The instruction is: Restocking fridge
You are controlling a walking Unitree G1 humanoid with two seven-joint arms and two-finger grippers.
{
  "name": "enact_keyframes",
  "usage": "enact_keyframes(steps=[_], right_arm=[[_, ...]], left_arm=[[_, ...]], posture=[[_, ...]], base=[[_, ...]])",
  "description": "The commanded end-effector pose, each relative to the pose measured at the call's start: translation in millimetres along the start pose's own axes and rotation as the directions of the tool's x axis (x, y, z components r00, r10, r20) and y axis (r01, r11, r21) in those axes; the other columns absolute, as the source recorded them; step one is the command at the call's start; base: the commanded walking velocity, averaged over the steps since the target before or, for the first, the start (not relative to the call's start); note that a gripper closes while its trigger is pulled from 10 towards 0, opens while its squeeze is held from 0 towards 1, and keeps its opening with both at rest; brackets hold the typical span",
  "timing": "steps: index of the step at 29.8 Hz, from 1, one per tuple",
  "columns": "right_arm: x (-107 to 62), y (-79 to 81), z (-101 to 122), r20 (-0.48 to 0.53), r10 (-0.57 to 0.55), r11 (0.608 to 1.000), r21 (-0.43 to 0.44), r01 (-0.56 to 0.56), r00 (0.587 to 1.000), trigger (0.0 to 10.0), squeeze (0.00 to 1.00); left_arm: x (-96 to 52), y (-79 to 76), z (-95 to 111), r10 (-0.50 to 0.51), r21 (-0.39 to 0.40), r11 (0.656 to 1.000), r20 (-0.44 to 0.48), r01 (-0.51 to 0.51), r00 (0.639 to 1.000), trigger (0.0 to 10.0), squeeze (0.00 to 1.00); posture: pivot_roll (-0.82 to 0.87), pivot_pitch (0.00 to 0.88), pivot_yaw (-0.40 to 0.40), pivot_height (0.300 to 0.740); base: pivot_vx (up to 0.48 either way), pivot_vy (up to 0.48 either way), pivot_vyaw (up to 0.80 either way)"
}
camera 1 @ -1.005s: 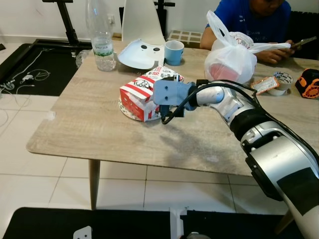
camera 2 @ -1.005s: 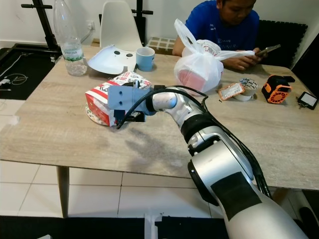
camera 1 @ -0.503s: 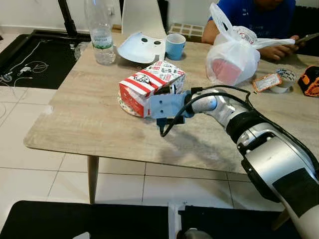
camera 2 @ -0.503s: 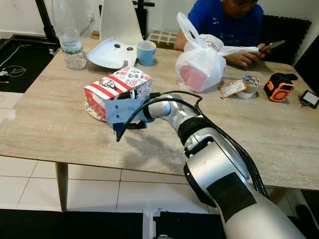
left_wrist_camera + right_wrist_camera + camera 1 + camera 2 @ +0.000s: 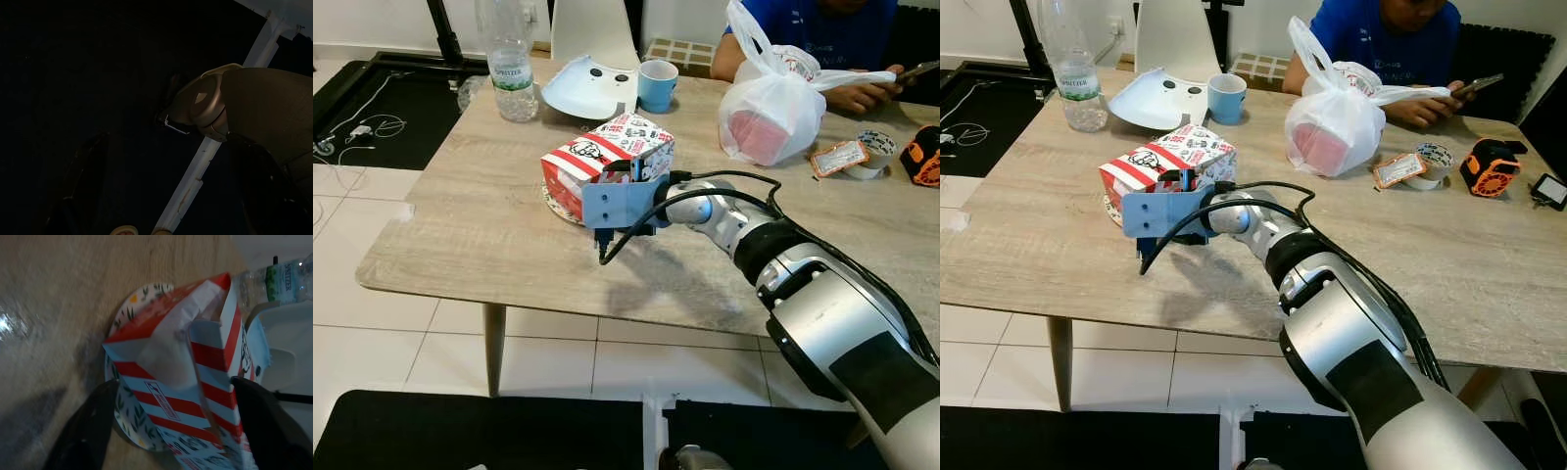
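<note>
A red-and-white striped takeaway box (image 5: 607,157) stands on a patterned paper plate (image 5: 558,208) on the wooden table (image 5: 480,235). My right arm stretches across the table to the box's near side. Behind a blue wrist mount, the right gripper (image 5: 628,178) is at the box. In the right wrist view the gripper (image 5: 175,382) is open, with one black finger (image 5: 93,426) on each side of the box (image 5: 195,382) and a gap to its walls. The left arm hangs idle, and its wrist view is very dark.
At the back of the table stand a water bottle (image 5: 509,54), a white plastic shell (image 5: 587,93) and a blue cup (image 5: 658,85). At the right are a tied white bag (image 5: 773,108), a tape roll (image 5: 874,152) and a seated person (image 5: 822,39) with a phone.
The camera has tilted and shifted. My right gripper has moved left along the box's near side and now straddles it. The box stays on its plate.
</note>
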State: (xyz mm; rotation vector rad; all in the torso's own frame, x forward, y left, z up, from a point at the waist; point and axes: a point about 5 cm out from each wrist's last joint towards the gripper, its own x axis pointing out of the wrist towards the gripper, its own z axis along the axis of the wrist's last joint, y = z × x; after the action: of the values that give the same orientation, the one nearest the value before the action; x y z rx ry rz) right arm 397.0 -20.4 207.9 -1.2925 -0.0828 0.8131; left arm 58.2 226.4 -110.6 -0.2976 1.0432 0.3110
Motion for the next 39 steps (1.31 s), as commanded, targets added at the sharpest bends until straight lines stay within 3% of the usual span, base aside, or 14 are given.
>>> enact_keyframes(steps=[1,13,25,26,35,39], right_arm=[[-0.4,0.3,-5.2,-0.045,-0.007,0.999,-0.035,0.005,0.999,0.0,0.0],[-4.0,-9.1,-10.4,-0.078,-0.043,0.998,-0.053,0.039,0.996,0.0,0.0],[-9.7,-29.6,-1.4,0.006,-0.099,0.994,-0.035,0.099,0.995,0.0,0.0],[-15.0,-41.3,0.6,0.047,-0.133,0.991,-0.024,0.134,0.99,0.0,0.0],[-37.0,-74.5,-4.4,0.122,-0.196,0.979,-0.033,0.202,0.973,0.0,0.0],[-56.3,-85.0,-25.0,0.129,-0.202,0.975,-0.062,0.211,0.971,0.0,0.0]], left_arm=[[-3.2,1.1,-10.1,0.005,-0.011,1.0,-0.025,-0.005,1.0,10.0,0.0],[-2.7,0.0,-10.1,0.006,-0.012,1.0,-0.028,-0.006,1.0,10.0,0.0],[1.9,-4.4,1.7,-0.001,-0.017,1.0,0.002,0.001,1.0,10.0,0.0],[4.5,-4.2,12.2,0.004,-0.038,0.999,0.036,-0.003,0.999,10.0,0.0],[10.1,0.9,49.1,0.027,-0.102,0.995,0.158,-0.011,0.987,10.0,0.0],[13.2,-1.3,73.9,0.021,-0.125,0.992,0.233,0.008,0.972,10.0,0.0]], posture=[[0.13,0.123,-0.124,0.74],[0.12,0.114,-0.125,0.74],[0.11,0.097,-0.122,0.74],[0.11,0.09,-0.121,0.74],[0.1,0.073,-0.129,0.74],[0.1,0.06,-0.136,0.74]], base=[[0.0,0.0,0.0],[0.0,0.0,0.0],[0.0,0.0,0.0],[0.0,0.0,0.0],[0.0,0.0,0.0],[0.0,0.0,0.0]])
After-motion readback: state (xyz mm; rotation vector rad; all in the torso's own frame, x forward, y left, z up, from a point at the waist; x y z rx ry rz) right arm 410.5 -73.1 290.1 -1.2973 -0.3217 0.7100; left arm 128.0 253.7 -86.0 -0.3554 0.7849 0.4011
